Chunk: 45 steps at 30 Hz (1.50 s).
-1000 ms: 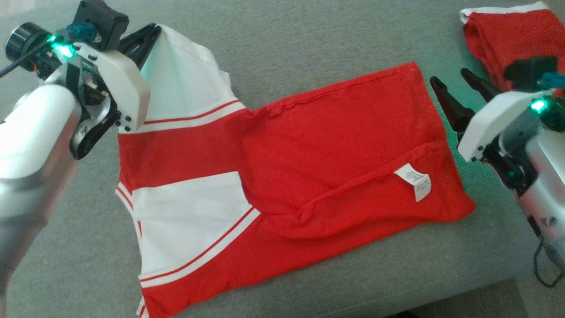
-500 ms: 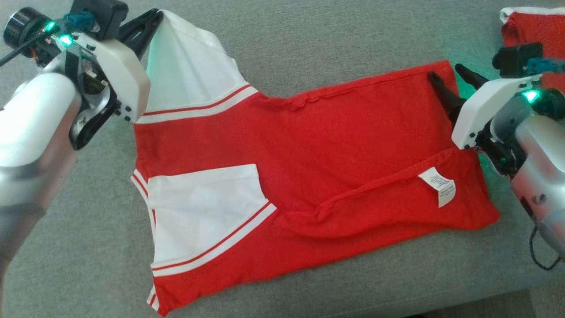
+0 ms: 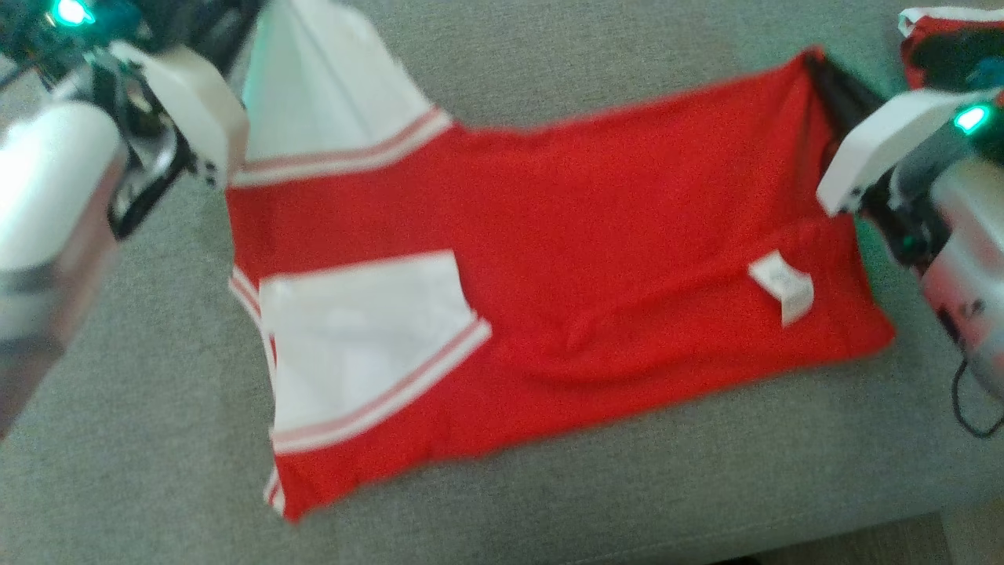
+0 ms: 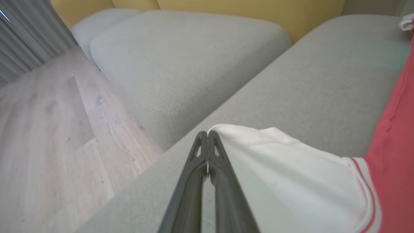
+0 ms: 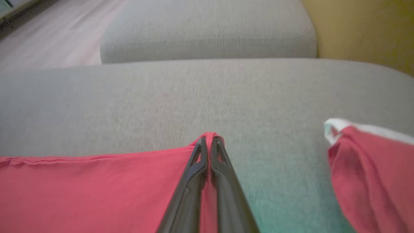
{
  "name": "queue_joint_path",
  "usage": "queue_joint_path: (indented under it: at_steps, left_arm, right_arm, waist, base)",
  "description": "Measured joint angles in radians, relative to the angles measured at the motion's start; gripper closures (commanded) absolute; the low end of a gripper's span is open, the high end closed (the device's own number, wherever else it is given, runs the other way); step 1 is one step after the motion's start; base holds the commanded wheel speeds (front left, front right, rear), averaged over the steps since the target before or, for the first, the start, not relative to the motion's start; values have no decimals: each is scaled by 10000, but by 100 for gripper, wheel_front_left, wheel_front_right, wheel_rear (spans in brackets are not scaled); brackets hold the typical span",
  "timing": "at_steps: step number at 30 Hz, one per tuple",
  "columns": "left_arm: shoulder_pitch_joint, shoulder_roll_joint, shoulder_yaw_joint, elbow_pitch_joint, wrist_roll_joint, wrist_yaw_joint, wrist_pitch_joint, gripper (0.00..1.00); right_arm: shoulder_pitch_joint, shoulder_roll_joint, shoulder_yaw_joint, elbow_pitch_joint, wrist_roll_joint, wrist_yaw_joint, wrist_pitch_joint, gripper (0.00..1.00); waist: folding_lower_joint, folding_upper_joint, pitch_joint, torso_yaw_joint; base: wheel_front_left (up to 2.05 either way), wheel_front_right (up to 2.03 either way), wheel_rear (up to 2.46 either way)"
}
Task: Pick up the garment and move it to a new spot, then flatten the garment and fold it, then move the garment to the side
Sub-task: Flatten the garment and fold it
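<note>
Shirt of red-and-white jersey (image 3: 588, 235) spans grey sofa cushion (image 3: 627, 63) lengthwise, white sleeve (image 4: 275, 158) pinched by left fingers (image 4: 192, 168), red corner (image 5: 210, 136) by right fingers (image 5: 226, 181).

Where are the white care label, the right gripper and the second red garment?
white care label (image 3: 782, 286), head view, the tag's middle.
right gripper (image 5: 209, 139), right wrist view, between its closed fingertips.
second red garment (image 5: 365, 181), right wrist view, its red front.

head looks down, wrists closely along the same garment (image 3: 596, 220).
</note>
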Motion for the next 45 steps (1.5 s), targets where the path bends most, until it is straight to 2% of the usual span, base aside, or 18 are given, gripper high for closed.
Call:
queue_joint_path:
  at_steps: [4, 9, 12, 17, 21, 25, 29, 30, 36, 44, 45]
  left_arm:
    - [-746, -54, 71, 324, 454, 190, -941, 100]
    - [-1105, -384, 198, 556, 445, 236, -1407, 100]
    - [-917, -414, 176, 502, 416, 236, -1488, 100]
    - [388, -113, 44, -564, 207, 581, -1666, 100]
    - [1452, 341, -8, -1753, 134, 1104, -1791, 100]
    - [2579, 909, -19, -3183, -107, 1787, -1856, 100]
    - [3813, 1396, -127, -4575, -299, 2518, -1852, 100]
    - [3813, 1396, -127, -4575, -299, 2518, -1852, 100]
    - [5315, 1783, -424, -6029, -305, 3448, -1889, 100]
    - [6258, 1720, -934, -6393, -447, 3797, -1935, 100]
    - [6332, 1689, -961, -6391, -449, 3799, -2006, 100]
  right_arm:
    - [-597, -58, -113, 155, 259, 0, -694, 100]
    - [-787, -238, -130, 171, 821, -2, -1221, 100]
    - [-635, -418, -31, -146, 1202, -2, -1461, 100]
    - [325, -1024, 219, -970, 1653, -2, -1825, 100]
    - [996, -1446, 111, -1358, 1785, -2, -1896, 100]
    - [1735, -1749, -518, -1774, 1722, -2, -1900, 100]
    - [2698, -1845, -1129, -2017, 1476, -2, -1900, 100]
    - [2698, -1845, -1129, -2017, 1476, -2, -1900, 100]
    - [3828, -1877, -1808, -2201, 1034, -2, -1898, 100]
    - [4985, -1756, -2537, -2299, 836, -2, -1898, 100]
    - [5125, -1735, -2566, -2303, 836, -2, -1900, 84]
  waist:
    - [0, 0, 51, 3]
    - [0, 0, -67, 53]
    - [0, 0, -205, 97]
    - [-1, 0, -518, 306]
    - [0, 0, -812, 515]
    - [-1, 0, -1163, 732]
    - [-2, 1, -1454, 977]
    - [-2, 1, -1454, 977]
    - [-2, 1, -1674, 1317]
    - [0, 0, -1864, 1531]
    - [0, 0, -1898, 1530]
  base:
    - [0, 0, 0]
    - [0, 0, 0]
    - [0, 0, 0]
    - [0, 0, 0]
    - [0, 0, 0]
    - [0, 0, 0]
    - [0, 0, 0]
    - [0, 0, 0]
    - [0, 0, 0]
    - [0, 0, 0]
    - [0, 0, 0]
